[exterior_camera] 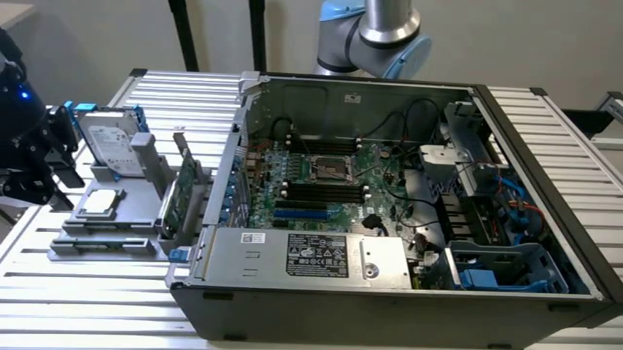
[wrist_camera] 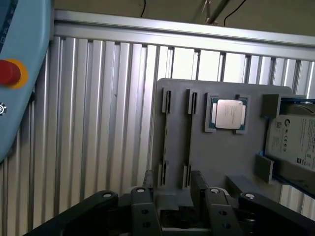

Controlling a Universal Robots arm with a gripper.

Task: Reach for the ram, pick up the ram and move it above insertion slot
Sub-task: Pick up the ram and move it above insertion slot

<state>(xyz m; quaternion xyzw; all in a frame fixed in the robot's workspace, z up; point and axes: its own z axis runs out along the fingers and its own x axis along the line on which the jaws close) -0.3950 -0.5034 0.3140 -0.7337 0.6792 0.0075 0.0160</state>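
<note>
On the exterior view's left, the arm's black end [exterior_camera: 28, 149], lit by a small blue light, hangs just beside the gray fixture [exterior_camera: 134, 208] that lies on the ribbed tabletop [exterior_camera: 87, 306].

On the fixture, a hard drive [exterior_camera: 112, 142] leans at the far end and a square processor [exterior_camera: 101, 203] lies flat near the middle. A green expansion card [exterior_camera: 181, 195] stands upright along the side facing the open computer case [exterior_camera: 389, 313]. The case sits just beside the fixture, toward the exterior view's right. On its motherboard, long black memory slots [exterior_camera: 326, 193] lie either side of the processor socket. The arm's pale blue and silver joint [exterior_camera: 384, 29] rises behind the case.

From the wrist view, the pincer [wrist_camera: 172, 184] hovers over the fixture [wrist_camera: 221, 157] at the end of 2 pairs of slotted holders. Its fingers [wrist_camera: 147, 182] are partly open and grip nothing. The ram [wrist_camera: 190, 140] seems to be the thin dark edge running between the pair of holders nearer the processor [wrist_camera: 227, 114]. It is seated in the fixture, apart from the fingers. The hard drive [wrist_camera: 295, 140] lies beyond the processor. A pale blue box with a red button [wrist_camera: 10, 73] rests on the tabletop [wrist_camera: 98, 123], well apart from the fixture.
</note>
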